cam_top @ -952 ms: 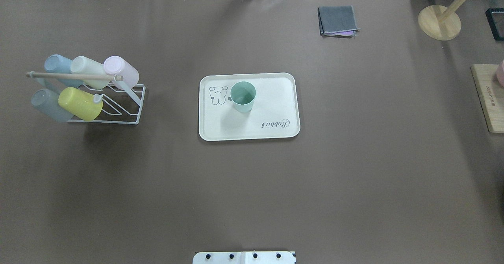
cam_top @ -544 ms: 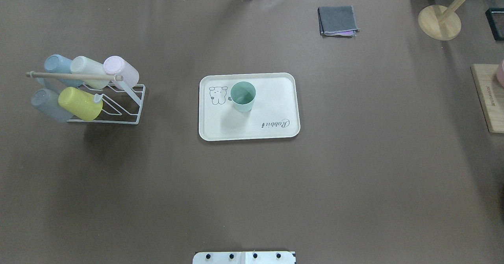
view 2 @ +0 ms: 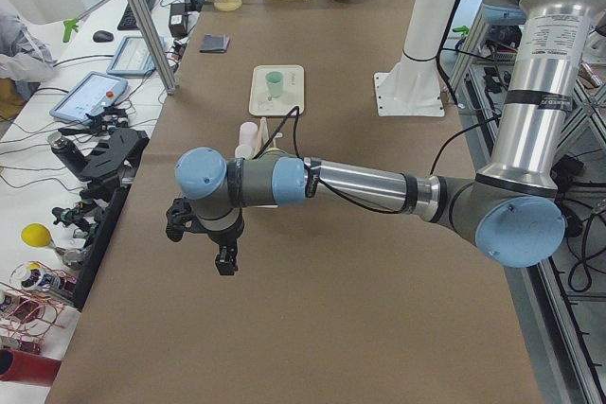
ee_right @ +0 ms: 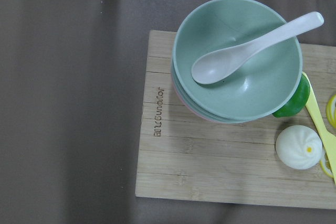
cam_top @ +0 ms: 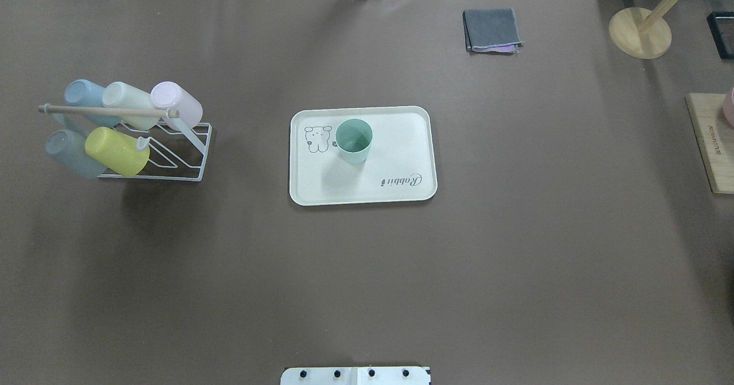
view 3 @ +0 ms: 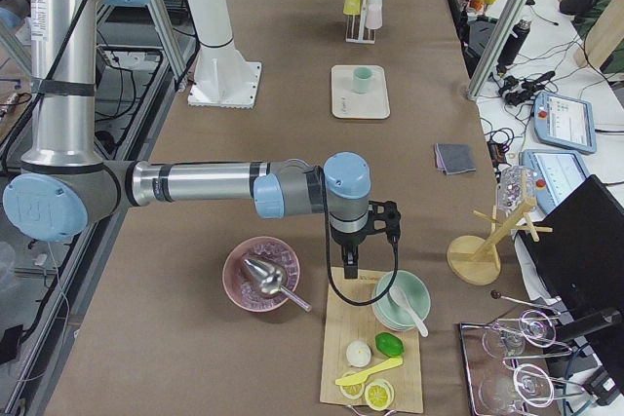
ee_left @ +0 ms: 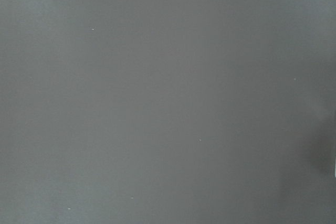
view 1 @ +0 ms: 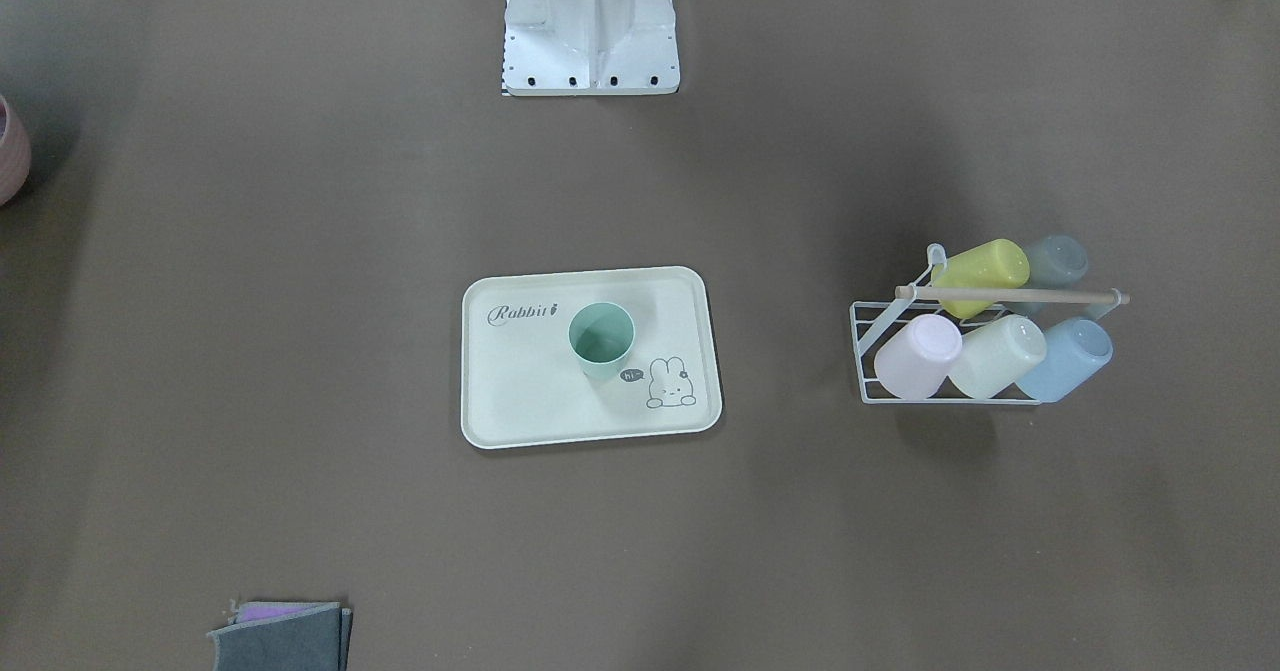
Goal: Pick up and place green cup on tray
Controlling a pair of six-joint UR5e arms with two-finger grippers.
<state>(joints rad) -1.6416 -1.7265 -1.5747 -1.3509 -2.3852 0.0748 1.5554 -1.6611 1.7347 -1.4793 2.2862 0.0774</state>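
The mint-green cup (cam_top: pixel 354 140) stands upright on the cream tray (cam_top: pixel 401 144), beside the bunny drawing. It also shows in the front-facing view (view 1: pixel 601 339), on the tray (view 1: pixel 520 391). Neither gripper touches the cup. My left gripper (view 2: pixel 225 262) shows only in the exterior left view, far from the tray over bare table. My right gripper (view 3: pixel 349 265) shows only in the exterior right view, above a wooden board. I cannot tell whether either is open or shut. The wrist views show no fingers.
A white wire rack (cam_top: pixel 123 132) with several pastel cups, one yellow-green, stands left of the tray. A folded grey cloth (cam_top: pixel 492 30) lies near the top edge, right of the tray. A wooden stand (cam_top: pixel 639 32) and a board (cam_top: pixel 708 144) are at the right edge. A green bowl with a spoon (ee_right: pixel 239 59) sits on the board.
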